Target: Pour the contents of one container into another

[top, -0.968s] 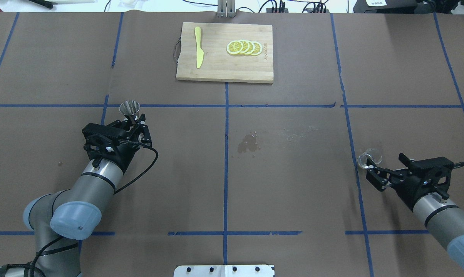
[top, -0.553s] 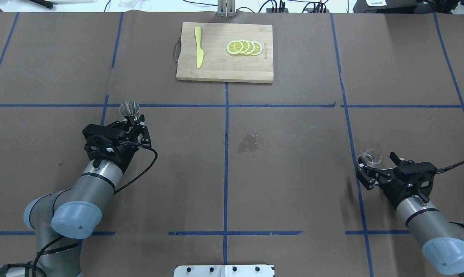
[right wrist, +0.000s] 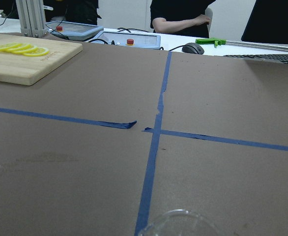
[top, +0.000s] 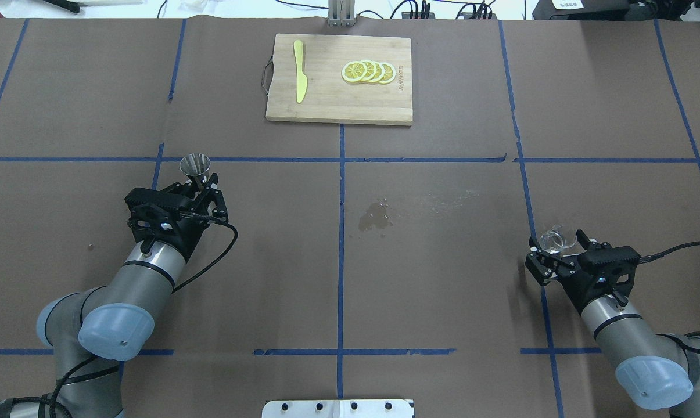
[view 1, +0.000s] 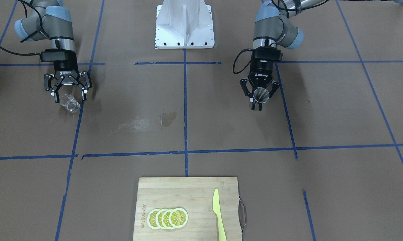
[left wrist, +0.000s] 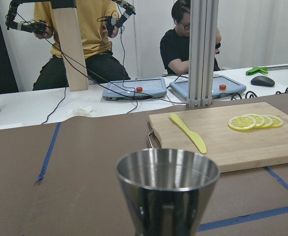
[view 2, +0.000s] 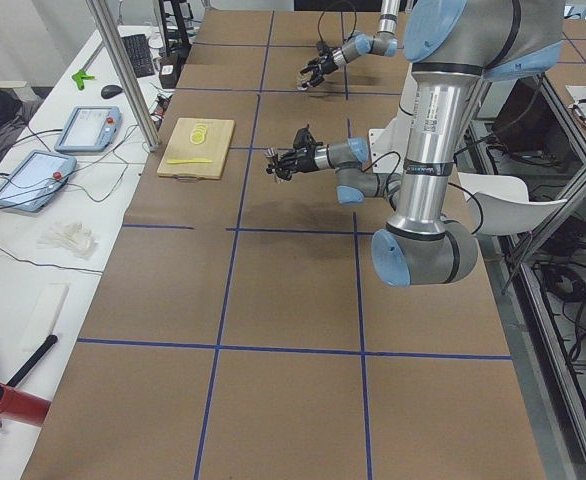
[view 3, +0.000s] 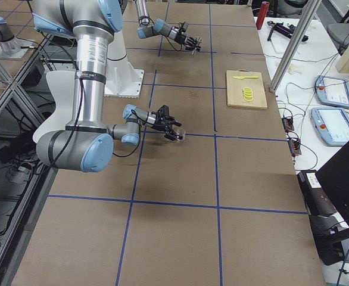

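The silver jigger (top: 195, 164) stands upright with my left gripper (top: 203, 184) shut on its narrow lower part. The front-facing view shows the same jigger (view 1: 261, 94) in that left gripper (view 1: 257, 106), and its open cone (left wrist: 167, 183) shows at the lower middle of the left wrist view. The clear glass cup (top: 559, 237) sits on the table at the right. My right gripper (top: 557, 246) is open, its fingers spread on either side of the cup (view 1: 71, 104) without touching it. Only the cup's rim (right wrist: 176, 223) shows in the right wrist view.
A wooden cutting board (top: 338, 107) lies at the far middle with lemon slices (top: 368, 71) and a yellow knife (top: 299, 71) on it. A small wet patch (top: 374, 217) marks the table centre. Blue tape lines (top: 341, 232) grid the brown surface.
My right arm has swung round from the cup's right side to behind it, so the open gripper now points away from the robot. The cup stayed put. The left arm is still.
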Tool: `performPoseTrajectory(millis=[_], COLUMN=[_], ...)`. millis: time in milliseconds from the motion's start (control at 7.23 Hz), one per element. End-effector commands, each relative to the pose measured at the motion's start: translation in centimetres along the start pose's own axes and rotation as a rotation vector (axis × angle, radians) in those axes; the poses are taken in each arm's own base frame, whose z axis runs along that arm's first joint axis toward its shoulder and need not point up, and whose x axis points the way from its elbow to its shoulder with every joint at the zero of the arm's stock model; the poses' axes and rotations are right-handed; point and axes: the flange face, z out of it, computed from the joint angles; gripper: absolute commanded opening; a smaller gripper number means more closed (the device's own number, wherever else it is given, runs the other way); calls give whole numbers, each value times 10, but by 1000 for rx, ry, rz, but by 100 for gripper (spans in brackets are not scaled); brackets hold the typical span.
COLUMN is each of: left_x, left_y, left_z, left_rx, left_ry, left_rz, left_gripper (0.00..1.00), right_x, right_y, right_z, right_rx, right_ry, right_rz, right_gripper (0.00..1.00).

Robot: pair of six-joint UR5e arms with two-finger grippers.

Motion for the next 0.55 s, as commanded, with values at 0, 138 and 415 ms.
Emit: performPoseTrajectory(millis=[0, 138, 415], left_x=[1, 1, 1], left_y=[0, 0, -1], left_z=[0, 0, 0], left_rx=[0, 0, 1], left_ry=[1, 1, 1], left_rz=[-1, -1, -2], left_gripper=[0, 0, 0], right_x=[6, 6, 5], right_y=[7, 7, 9], right_z=[5, 5, 5], right_rx=[6, 6, 3], right_ry=[15, 15, 14], right_rz=[-8, -7, -4], right_gripper=[100, 99, 98])
